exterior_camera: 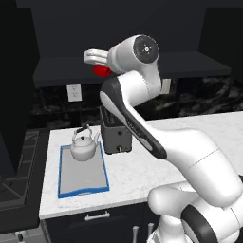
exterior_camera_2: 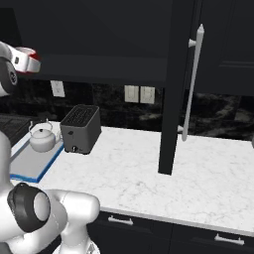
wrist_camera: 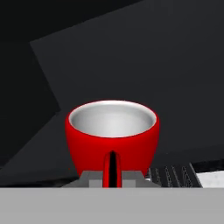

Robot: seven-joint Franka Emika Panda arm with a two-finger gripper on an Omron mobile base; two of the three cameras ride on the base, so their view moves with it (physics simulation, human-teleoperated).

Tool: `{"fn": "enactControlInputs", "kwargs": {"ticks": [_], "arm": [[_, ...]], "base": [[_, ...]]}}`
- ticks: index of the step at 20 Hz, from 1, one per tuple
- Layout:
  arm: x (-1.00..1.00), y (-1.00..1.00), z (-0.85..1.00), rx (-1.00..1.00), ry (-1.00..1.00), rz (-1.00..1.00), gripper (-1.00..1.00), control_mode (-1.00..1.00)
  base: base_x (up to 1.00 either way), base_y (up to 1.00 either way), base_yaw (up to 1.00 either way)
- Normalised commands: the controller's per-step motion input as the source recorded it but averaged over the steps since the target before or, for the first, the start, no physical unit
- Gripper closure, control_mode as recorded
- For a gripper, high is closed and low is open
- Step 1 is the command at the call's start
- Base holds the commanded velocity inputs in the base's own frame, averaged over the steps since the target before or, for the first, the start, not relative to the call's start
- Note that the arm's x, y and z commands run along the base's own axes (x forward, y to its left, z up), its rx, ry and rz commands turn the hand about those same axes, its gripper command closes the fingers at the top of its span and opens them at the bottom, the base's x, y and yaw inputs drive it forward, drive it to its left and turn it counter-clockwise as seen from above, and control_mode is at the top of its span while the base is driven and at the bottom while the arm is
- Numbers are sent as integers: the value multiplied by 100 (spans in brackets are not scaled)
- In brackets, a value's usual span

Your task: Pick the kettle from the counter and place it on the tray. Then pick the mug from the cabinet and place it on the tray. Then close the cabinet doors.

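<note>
Half the mug point(exterior_camera: 101, 71) behind the arm point(exterior_camera: 137, 90)

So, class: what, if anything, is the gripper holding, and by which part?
The red mug, held by its side handle, which sits between the gripper's closed fingers.

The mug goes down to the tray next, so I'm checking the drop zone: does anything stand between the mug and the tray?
Partly. The kettle fills the tray's far end and the toaster stands beside it. The near end is bare. The pincer is shut on the mug's handle.
</note>
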Motion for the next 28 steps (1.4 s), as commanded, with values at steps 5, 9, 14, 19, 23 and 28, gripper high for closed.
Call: {"fn": "enactControlInputs", "kwargs": {"ticks": [5, 9, 14, 19, 23, 28], "arm": [[-82, -3, 0, 0, 2, 54, 100, -100], [-78, -14, 0, 0, 0, 77, 100, -100], [-73, -14, -11, 0, 0, 75, 100, -100], [-46, 0, -54, -16, 1, 18, 100, -100], [-32, -1, -64, -4, -4, 0, 100, -100], [-34, -4, -61, 0, -32, -5, 100, -100]], "base": [[0, 0, 0], [0, 0, 0], [0, 0, 0], [0, 0, 0], [0, 0, 0], [0, 0, 0]]}}
